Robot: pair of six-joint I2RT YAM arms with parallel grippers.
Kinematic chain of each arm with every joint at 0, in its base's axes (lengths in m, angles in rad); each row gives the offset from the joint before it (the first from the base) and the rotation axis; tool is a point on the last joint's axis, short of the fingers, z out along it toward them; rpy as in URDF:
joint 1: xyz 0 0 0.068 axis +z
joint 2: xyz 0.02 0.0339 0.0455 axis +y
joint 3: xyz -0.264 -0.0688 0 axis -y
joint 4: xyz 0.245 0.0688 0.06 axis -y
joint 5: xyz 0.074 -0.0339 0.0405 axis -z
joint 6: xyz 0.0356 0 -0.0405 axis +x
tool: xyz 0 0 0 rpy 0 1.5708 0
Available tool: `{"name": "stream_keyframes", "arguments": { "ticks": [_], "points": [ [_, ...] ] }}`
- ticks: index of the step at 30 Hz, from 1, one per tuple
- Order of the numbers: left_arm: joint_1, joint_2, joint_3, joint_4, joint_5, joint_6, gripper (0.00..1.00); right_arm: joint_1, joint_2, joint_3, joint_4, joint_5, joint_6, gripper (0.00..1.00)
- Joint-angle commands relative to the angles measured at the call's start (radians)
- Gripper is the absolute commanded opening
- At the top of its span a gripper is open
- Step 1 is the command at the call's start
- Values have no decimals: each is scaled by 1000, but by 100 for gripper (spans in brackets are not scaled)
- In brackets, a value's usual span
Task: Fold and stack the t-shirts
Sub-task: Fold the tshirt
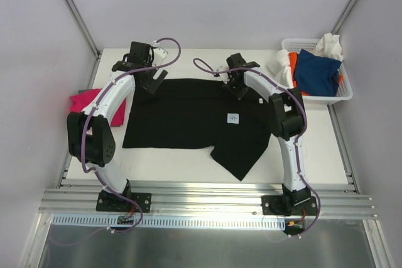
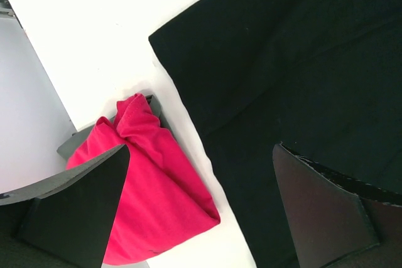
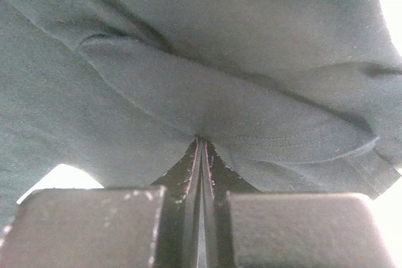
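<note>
The large black t-shirt (image 1: 188,120) lies spread flat on the white table, one sleeve hanging toward the near edge. My right gripper (image 1: 238,88) is at its far edge, and in the right wrist view it (image 3: 201,141) is shut on a pinched fold of the black t-shirt (image 3: 207,48). My left gripper (image 1: 152,81) hovers over the shirt's far left corner. It (image 2: 201,152) is open, with nothing between its fingers (image 2: 81,208); below it are the black t-shirt (image 2: 295,61) and the folded magenta-pink t-shirt (image 2: 157,186). That pink t-shirt (image 1: 85,100) lies at the table's left edge.
A white lattice basket (image 1: 347,90) at the far right corner holds a blue t-shirt (image 1: 317,72), an orange one (image 1: 293,63) and white cloth (image 1: 330,45). A small white label (image 1: 233,118) shows on the black shirt. A metal rail (image 1: 207,202) runs along the near edge.
</note>
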Motion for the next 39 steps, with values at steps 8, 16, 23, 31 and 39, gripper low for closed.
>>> {"name": "stream_keyframes", "arguments": {
  "ticks": [8, 16, 23, 31, 39],
  "points": [
    [-5, -1, 40, -5, 36, -42, 99, 13, -117, -8, 6, 20, 18, 3],
    [-22, -1, 37, -6, 30, -31, 99, 38, -47, 14, 22, 48, -3, 35],
    [-24, -10, 34, -9, 10, -25, 99, 42, 6, 55, 21, 43, -11, 37],
    [-25, 1, 50, -11, 8, -23, 99, 42, 26, 34, 36, 71, -23, 37],
    [-27, -5, 43, -11, 14, -33, 99, 44, -25, 29, 35, 95, -25, 2]
  ]
}}
